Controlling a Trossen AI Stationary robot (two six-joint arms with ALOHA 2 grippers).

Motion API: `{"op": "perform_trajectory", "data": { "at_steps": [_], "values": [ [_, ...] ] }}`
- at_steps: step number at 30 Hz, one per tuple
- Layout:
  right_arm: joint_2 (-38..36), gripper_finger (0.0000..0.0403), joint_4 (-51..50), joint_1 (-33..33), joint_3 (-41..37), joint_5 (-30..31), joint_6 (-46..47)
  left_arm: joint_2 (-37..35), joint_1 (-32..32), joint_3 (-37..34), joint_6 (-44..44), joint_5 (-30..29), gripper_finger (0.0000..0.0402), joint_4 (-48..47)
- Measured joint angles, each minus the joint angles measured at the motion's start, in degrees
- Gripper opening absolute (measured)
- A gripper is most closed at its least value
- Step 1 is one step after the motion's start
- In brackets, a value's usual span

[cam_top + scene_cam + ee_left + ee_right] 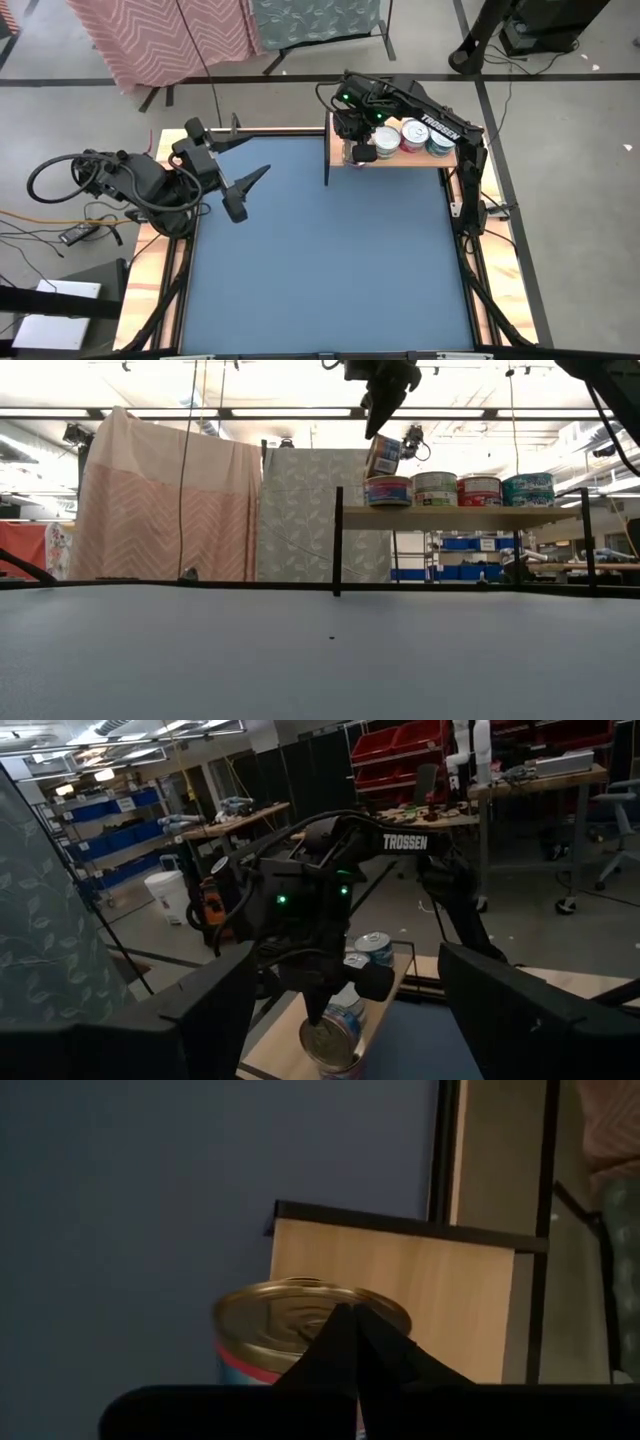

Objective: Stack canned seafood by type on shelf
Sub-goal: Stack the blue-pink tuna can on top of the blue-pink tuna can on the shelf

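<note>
The shelf (400, 161), a light-wood plank on dark uprights, stands at the table's far right. Several tins (479, 490) sit in a row on the plank (460, 512). A gold-lidded tin (300, 1315) sits tilted (383, 456) on top of the tin at the row's left end (388, 491). My right gripper (375, 428) is shut and points down at its lid. My left gripper (270, 154) waits open and level over the table's far left, holding nothing. My right gripper has its shut fingertips (320, 1012) on the gold lid (320, 1312) of the top tin, coming from above at a slant. The tin is tilted, its edge resting on the tin beneath it.
The blue tabletop (320, 260) stretches in front of the shelf. A dark upright (337, 540) marks the shelf's left end. Cloth-draped racks (170, 500) stand beyond the table's far edge.
</note>
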Motion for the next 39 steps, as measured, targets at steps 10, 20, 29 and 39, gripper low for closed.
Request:
{"op": "perform_trajectory", "data": {
  "at_steps": [10,20,29,39],
  "values": [
    [-0.4,0.0003,-0.5,0.0,0.0,0.2,0.1,0.0,0.0,0.0,0.2,0.0,0.0312,0.0],
    [-2.7,0.0003,-2.1,-0.8,0.0,2.1,0.6,0.0,0.0,0.0,0.3,0.0,0.0312,0.6],
    [-4.1,0.0003,-2.2,-0.9,0.0,1.3,1.5,0.0,0.0,0.0,0.4,0.0,0.0312,1.0],
    [-2.5,0.0003,-0.5,1.3,-0.1,-2.3,-2.4,0.6,0.0,0.0,0.6,-0.2,0.0312,2.6]
  ]
}}
